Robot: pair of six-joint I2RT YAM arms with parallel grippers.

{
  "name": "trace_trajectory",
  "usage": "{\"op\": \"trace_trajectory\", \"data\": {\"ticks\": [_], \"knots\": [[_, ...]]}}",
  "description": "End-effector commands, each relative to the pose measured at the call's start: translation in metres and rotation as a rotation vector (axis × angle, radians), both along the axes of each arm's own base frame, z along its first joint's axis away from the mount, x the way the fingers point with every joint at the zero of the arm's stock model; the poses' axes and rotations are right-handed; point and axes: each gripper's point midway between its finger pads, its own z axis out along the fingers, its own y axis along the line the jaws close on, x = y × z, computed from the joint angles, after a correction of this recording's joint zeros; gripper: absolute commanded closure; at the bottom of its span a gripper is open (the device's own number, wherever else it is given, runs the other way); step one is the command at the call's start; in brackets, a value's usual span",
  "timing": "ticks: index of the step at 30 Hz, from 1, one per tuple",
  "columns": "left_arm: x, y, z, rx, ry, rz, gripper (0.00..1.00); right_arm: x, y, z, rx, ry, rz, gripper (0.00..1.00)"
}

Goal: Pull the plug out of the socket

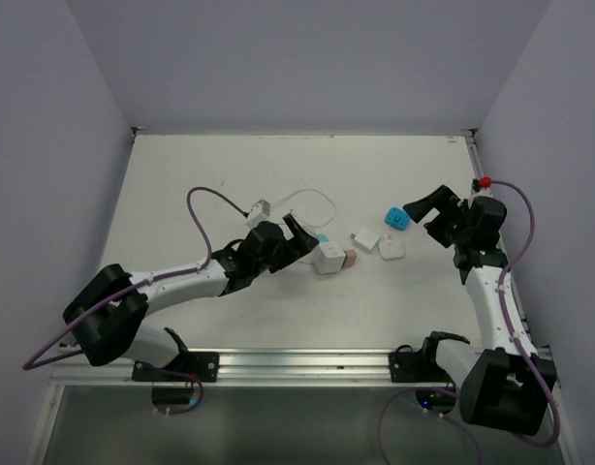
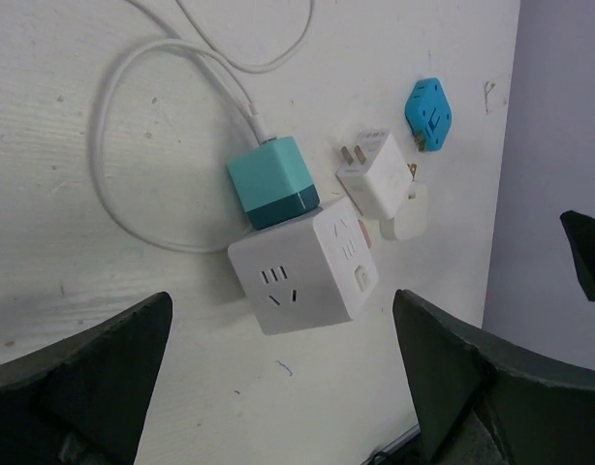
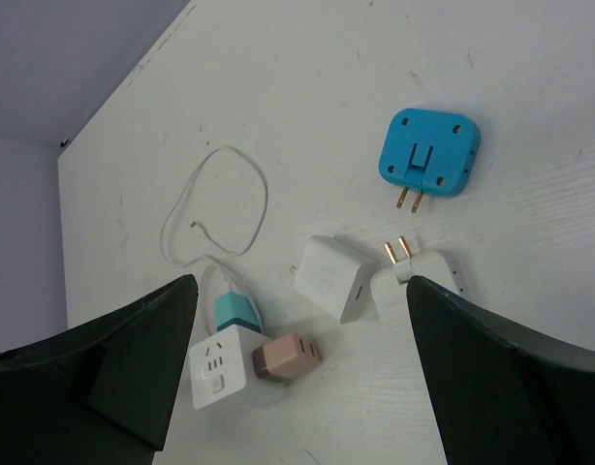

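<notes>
Both arms empty: left fingers (image 2: pixel 94 387) spread wide, nothing betw. them; right fingers (image 3: pixel 501 378) also spread, gripping nothing. The small white plastic cube socket (image 2: pixel 302 271) sits approx. mid-way across the white bench (image 1: pixel 181 184), just ahead of the left fingers and framed betw. them in the left wrist view. The right fingers hang well apart from it, off to the right.

Two plugs sit in the cube. A teal block plug (image 2: pixel 275 181) w/ a thin white cable (image 2: pixel 113 145) is on the far face, and a small pink plug (image 3: pixel 286 356) is on the face toward the right arm. Can't tell which one is meant; pink looks handier for the right arm.

Step in hand, as I judge it: set up a two-arm hold.
- Left should close on the cube's bare flanks, low down, w/o nudging either plug.
- Right should pinch the plug's sides and pull straight out along the prongs.
- No twist, or the cube prob. skids or tips.

Around:
- A flat white square plug (image 3: pixel 336 276) and a second white plug w/ brass prongs (image 3: pixel 419 276) lie side by side, seemingly touching, near the cube on its right.
- A bright blue plug (image 3: pixel 428 155) lies further off, apart from them.
- The two white ones lie roughly betw. the right fingers and the pink plug, so a low sweep would likely knock them. Better to come from above.
- The cable loop may drag if the cube shifts.
</notes>
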Motion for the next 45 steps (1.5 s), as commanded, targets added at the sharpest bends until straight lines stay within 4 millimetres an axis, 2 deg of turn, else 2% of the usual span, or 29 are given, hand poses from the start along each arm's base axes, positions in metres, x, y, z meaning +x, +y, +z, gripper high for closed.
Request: {"op": "trace_trajectory", "data": {"ticks": [1, 5, 9, 20, 24, 30, 38, 41, 42, 45], "knots": [[0.022, -0.020, 0.016, -0.137, 0.000, 0.078, 0.00, -0.007, 0.011, 0.003, 0.012, -0.026, 0.076, 0.07], [0.027, -0.035, 0.010, -0.176, 0.017, 0.077, 0.00, -0.009, 0.015, 0.003, 0.009, -0.035, 0.104, 0.07], [0.030, -0.041, -0.004, -0.186, 0.044, 0.090, 0.01, -0.009, 0.015, 0.002, 0.005, -0.033, 0.110, 0.07], [0.031, -0.067, -0.017, -0.237, 0.072, 0.059, 0.03, -0.009, 0.016, -0.001, 0.008, -0.027, 0.115, 0.07], [0.026, -0.070, -0.027, -0.231, 0.093, 0.055, 0.05, -0.009, 0.016, -0.002, 0.009, -0.025, 0.116, 0.07], [0.018, -0.063, -0.039, -0.229, 0.118, 0.072, 0.07, -0.008, 0.017, -0.002, 0.012, -0.026, 0.121, 0.08], [0.017, -0.063, -0.041, -0.235, 0.105, 0.063, 0.21, -0.008, 0.018, -0.002, 0.017, -0.030, 0.132, 0.09], [0.016, -0.060, -0.040, -0.240, 0.096, 0.064, 0.32, -0.008, 0.021, -0.001, 0.024, -0.038, 0.150, 0.09], [0.015, -0.059, -0.041, -0.238, 0.096, 0.066, 0.39, -0.007, 0.022, 0.001, 0.025, -0.048, 0.155, 0.10], [0.015, -0.054, -0.039, -0.240, 0.078, 0.071, 0.48, -0.007, 0.027, 0.001, 0.040, -0.057, 0.184, 0.11]]}}
